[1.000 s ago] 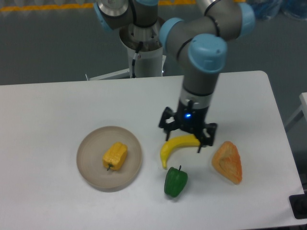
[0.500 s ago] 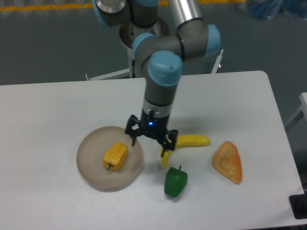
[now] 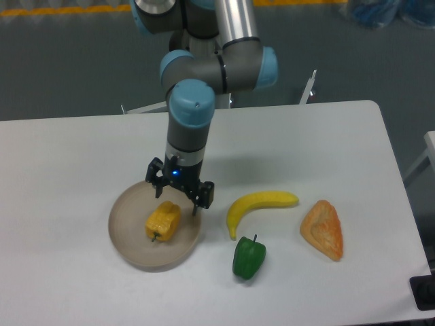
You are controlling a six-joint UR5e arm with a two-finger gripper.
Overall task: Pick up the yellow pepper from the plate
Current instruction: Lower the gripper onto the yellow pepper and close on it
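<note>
Nearest lies the green pepper point(image 3: 249, 257) on the bench point(image 3: 68, 163). Left, the yellow pepper point(image 3: 163, 221) rests on the plate point(image 3: 126, 224), free for taking. Just behind it hangs the gripper point(image 3: 178, 199), jaws spread, seemingly positioned to straddle it.

No text, label, brand, number or sign is showing legibly anywhere in this view; the arm housings, the desk point(image 3: 81, 156) and the items lying on it are all appearing unmarked
</note>
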